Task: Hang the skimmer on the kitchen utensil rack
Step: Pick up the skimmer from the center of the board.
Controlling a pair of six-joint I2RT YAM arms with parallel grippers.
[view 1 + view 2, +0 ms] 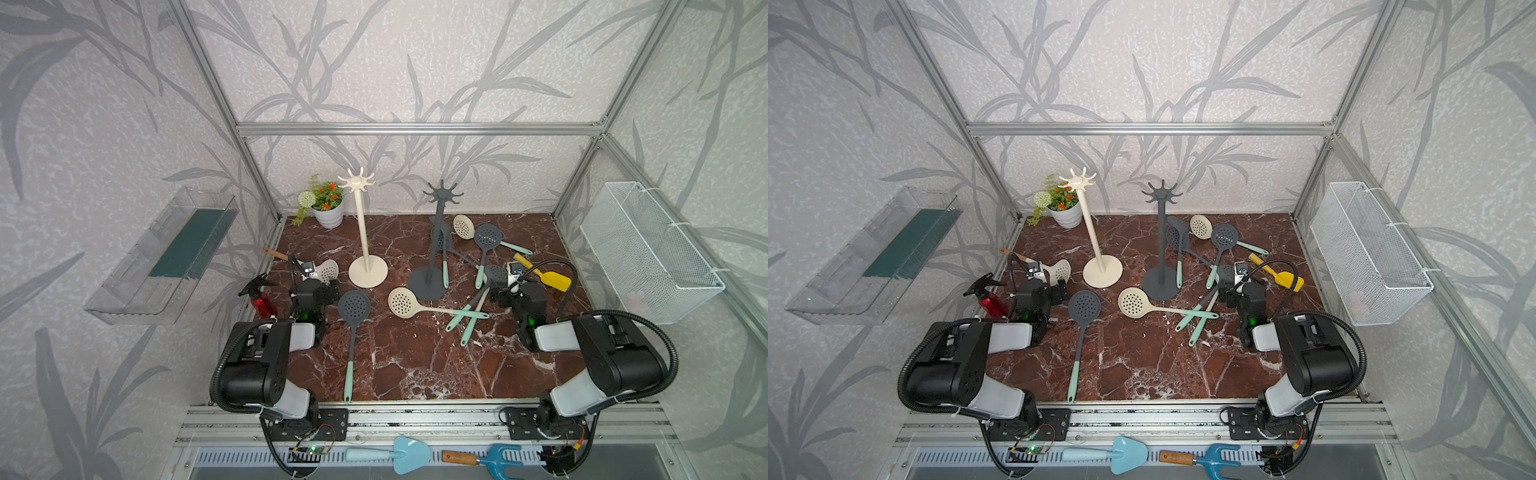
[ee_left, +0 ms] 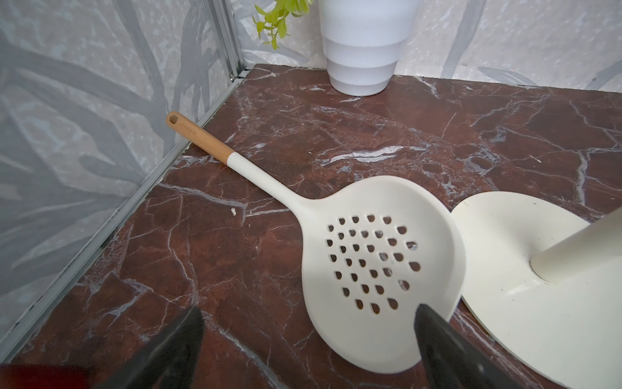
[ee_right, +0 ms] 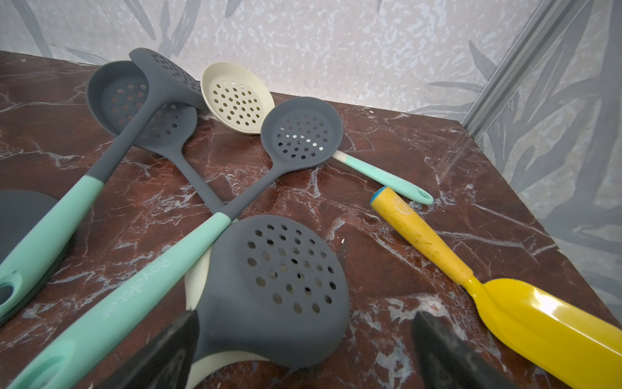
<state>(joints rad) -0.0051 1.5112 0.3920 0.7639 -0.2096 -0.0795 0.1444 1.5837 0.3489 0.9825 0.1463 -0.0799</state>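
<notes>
Left gripper (image 2: pixel 309 311) is spread wide just above the bowl of the white skimmer (image 2: pixel 340 208), one finger over the bowl's rim, gripping nothing. The skimmer lies flat near the table's (image 2: pixel 303 134) left edge, its wooden handle end pointing at that edge, its perforated bowl face up just beside the cream rack (image 2: pixel 525 303) base. Right gripper (image 3: pixel 304 316) is spread too, over a gray skimmer (image 3: pixel 276 269) piled by the gray rack (image 1: pixel 426 284).

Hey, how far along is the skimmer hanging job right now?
Done: nothing yet; hooks on the cream rack and grey rack are bare. In hand: nothing gripped; the left gripper stands open near the cream skimmer, the right gripper open near a grey skimmer. Left: grasp one, lift it, hang it on a hook.
</notes>
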